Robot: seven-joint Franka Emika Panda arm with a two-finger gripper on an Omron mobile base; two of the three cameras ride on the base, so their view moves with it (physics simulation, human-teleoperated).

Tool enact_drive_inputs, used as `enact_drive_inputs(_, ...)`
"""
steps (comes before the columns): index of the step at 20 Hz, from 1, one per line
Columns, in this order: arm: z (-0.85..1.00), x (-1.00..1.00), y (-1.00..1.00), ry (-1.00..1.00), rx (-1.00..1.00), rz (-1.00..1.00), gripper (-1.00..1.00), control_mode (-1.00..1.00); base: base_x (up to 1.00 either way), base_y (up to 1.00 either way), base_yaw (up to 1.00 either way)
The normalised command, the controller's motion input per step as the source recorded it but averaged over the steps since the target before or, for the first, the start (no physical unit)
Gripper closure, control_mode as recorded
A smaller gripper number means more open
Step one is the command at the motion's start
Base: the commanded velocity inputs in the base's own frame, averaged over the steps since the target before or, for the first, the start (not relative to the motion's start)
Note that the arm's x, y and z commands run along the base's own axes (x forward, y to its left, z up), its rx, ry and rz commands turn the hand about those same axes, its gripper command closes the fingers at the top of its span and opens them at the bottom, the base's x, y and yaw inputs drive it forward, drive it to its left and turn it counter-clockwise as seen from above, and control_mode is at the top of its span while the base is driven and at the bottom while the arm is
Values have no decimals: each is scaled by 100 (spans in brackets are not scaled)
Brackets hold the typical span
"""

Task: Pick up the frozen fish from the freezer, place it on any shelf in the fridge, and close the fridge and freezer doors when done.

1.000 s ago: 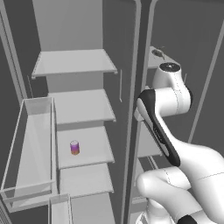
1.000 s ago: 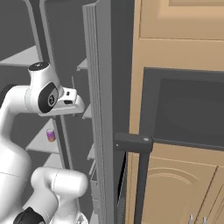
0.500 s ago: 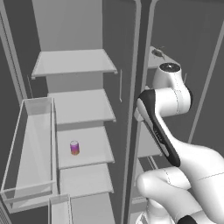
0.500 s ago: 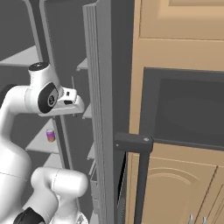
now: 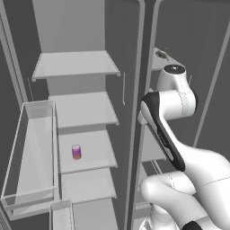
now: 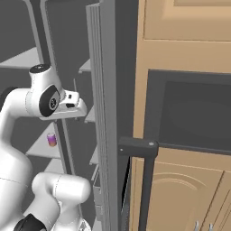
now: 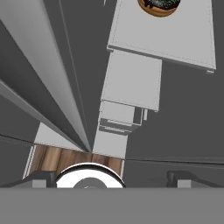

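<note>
The frozen fish (image 5: 161, 55) is a small dark sliver on the upper shelf of the freezer (image 5: 167, 63), the narrow compartment on the right. My arm's upper joint (image 5: 176, 92) rises just below and in front of that shelf. In the hand view my gripper (image 7: 112, 178) points down in front of the freezer and is open, its fingertips (image 7: 42, 177) far apart with nothing between them. The hand (image 6: 71, 103) sits in front of the freezer beside the freezer door's edge (image 6: 104, 108). The fridge (image 5: 76, 112), the wide compartment on the left, stands open with broad pale shelves.
A purple-and-orange can (image 5: 76, 152) stands on a lower fridge shelf. A clear door bin (image 5: 28, 157) hangs at the left. A chocolate doughnut (image 7: 159, 6) lies on a freezer shelf below the hand. A built-in oven (image 6: 189, 117) is right of the freezer door, which has a dark bar handle.
</note>
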Motion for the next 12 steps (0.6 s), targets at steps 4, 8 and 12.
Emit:
enact_drive_inputs(4,0,0,0,0,0,0,-100,100,92,-42,-5)
enact_drive_inputs(8,0,0,0,0,0,0,-100,100,94,-44,-4)
enact_drive_inputs(12,14,3,-23,-8,0,0,-100,-100,22,-21,0)
